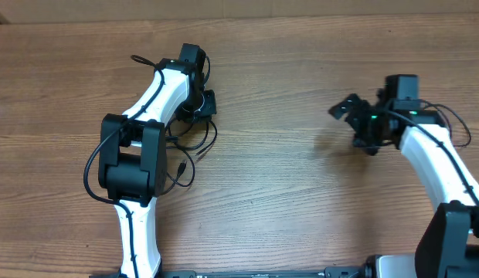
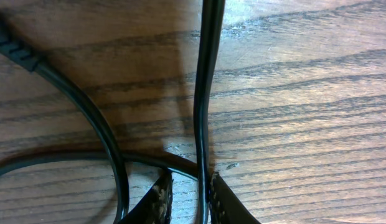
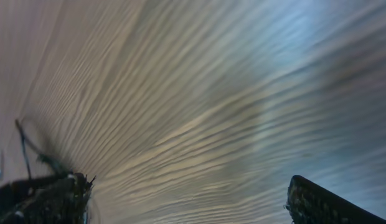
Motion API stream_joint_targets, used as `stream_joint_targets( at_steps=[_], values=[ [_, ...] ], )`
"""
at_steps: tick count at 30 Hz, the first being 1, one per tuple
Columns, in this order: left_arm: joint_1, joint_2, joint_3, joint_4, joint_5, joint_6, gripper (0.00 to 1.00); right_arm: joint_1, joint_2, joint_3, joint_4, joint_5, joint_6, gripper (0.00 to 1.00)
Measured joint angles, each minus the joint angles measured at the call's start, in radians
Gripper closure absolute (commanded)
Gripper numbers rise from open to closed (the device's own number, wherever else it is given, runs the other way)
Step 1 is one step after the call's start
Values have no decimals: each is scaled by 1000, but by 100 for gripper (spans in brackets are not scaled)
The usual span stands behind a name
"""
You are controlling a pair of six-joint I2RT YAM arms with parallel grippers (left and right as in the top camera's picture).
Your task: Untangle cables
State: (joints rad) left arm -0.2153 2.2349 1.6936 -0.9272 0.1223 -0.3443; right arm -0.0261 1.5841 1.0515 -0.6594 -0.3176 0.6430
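Cables (image 2: 202, 93) loop on the counter (image 1: 286, 193), one strand running between the narrowly parted left fingers (image 2: 160, 198), grip unclear, while the right fingers (image 3: 317, 202) spread wide, empty.

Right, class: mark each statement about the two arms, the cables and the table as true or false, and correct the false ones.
1. The right jaws stand wide open with nothing between them. True.
2. The cables lie beside the right arm. False: they lie bunched by the left arm.
3. In the left wrist view, a black cable runs between the fingers of the left jaws. True.
4. The table is covered by a white cloth. False: it is bare wood grain.
5. The right jaws hover over the bunch of cables. False: they are over bare table, well apart from the cables.
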Motion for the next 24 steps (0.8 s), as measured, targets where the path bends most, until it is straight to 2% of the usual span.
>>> stream_joint_targets(
  at_steps=[3, 10, 13, 20, 24],
  values=[
    [0, 0, 0, 1, 5, 2, 87, 66, 3, 0, 24, 10, 39, 0],
    [-1, 0, 0, 1, 9, 3, 86, 226, 61, 0, 73, 67, 126, 0],
    [-1, 0, 0, 1, 12, 2, 96, 282, 97, 0, 74, 77, 138, 0],
    [-1, 0, 0, -3, 26, 6, 96, 414, 191, 0, 84, 82, 180, 0],
    [1, 5, 11, -63, 120, 96, 96, 475, 219, 0, 122, 82, 203, 1]
  ],
)
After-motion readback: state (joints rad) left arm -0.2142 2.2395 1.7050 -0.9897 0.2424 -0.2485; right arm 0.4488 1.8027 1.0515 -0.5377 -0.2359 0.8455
